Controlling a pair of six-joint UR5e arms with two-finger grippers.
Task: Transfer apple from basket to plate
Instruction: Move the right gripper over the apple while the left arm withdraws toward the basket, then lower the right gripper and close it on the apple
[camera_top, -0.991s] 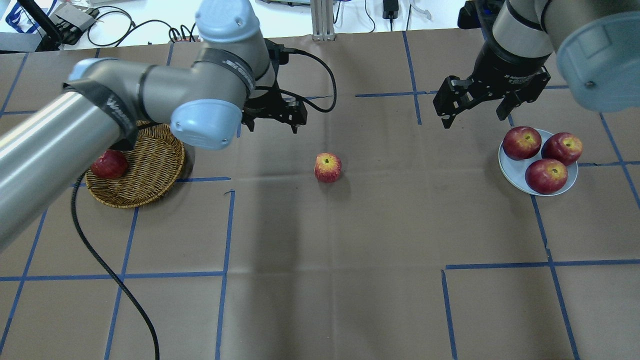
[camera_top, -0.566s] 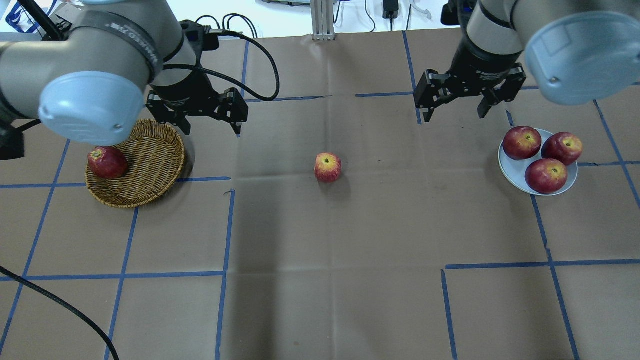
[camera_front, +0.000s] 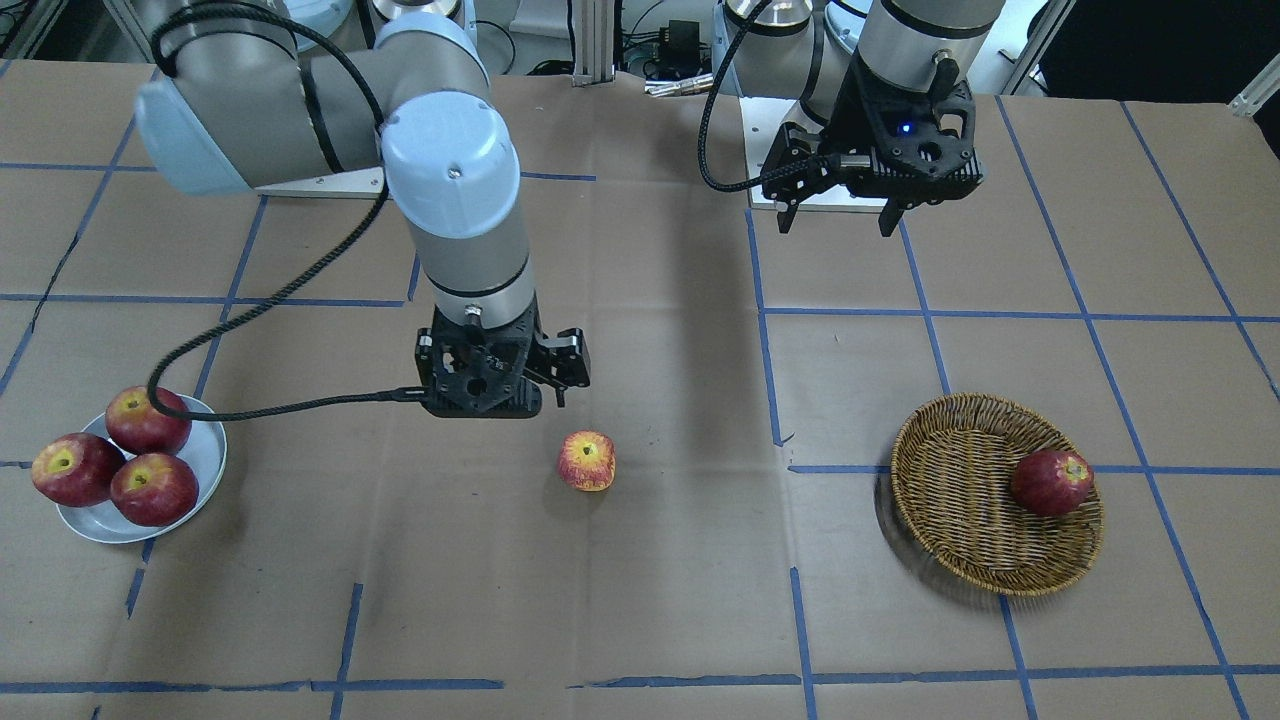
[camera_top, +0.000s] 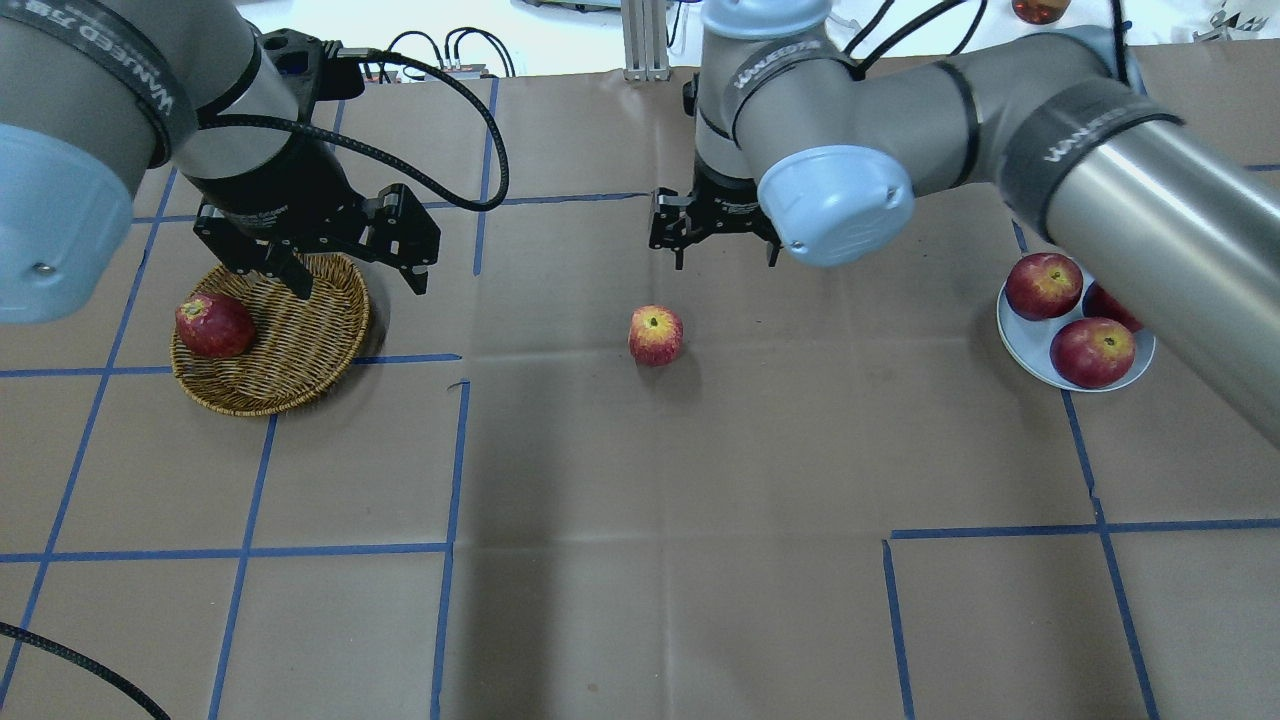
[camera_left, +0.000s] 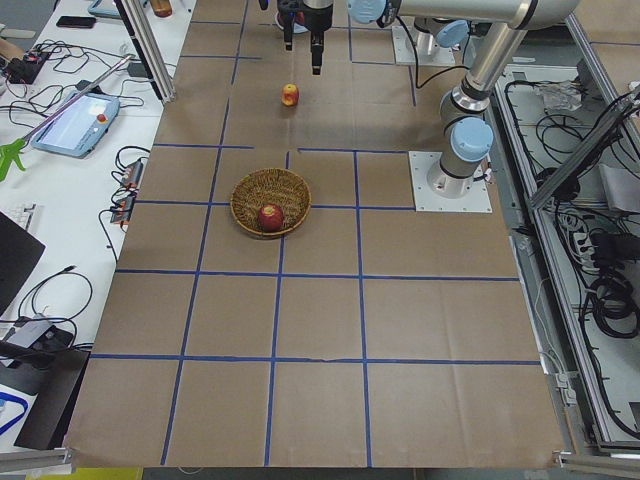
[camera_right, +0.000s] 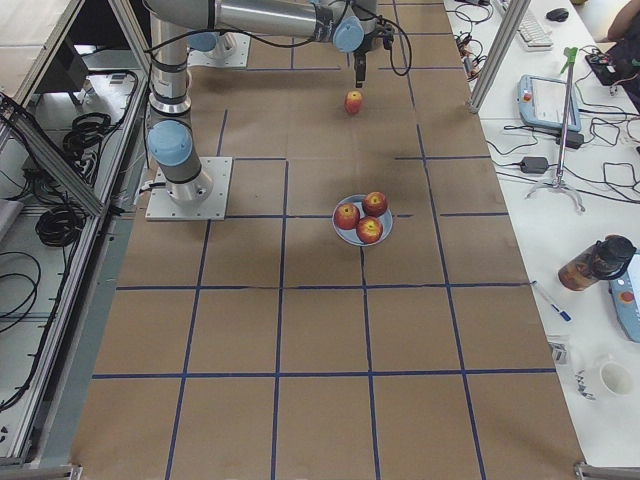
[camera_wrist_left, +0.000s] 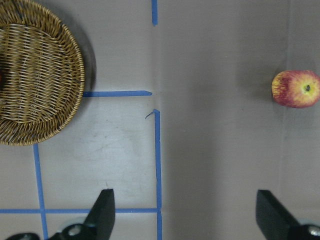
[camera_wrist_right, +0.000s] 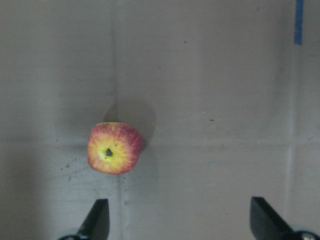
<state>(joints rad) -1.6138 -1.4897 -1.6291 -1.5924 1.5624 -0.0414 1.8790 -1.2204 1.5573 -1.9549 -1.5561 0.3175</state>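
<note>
My right pincer (camera_top: 726, 262) hangs spread wide and empty just above centre in the overhead view. The apple (camera_top: 656, 335) sits on the bare table (camera_top: 640, 560) below it and slightly to the left, clear of it. My left pincer (camera_top: 361, 290), also spread, hovers high above the table, to the right of the basket (camera_top: 300, 392). I count five apples: this one, one dark-red apple (camera_top: 214, 325) in the basket, and three red apples (camera_top: 1043, 285) on the plate (camera_top: 1022, 357). There is one basket and one plate.
</note>
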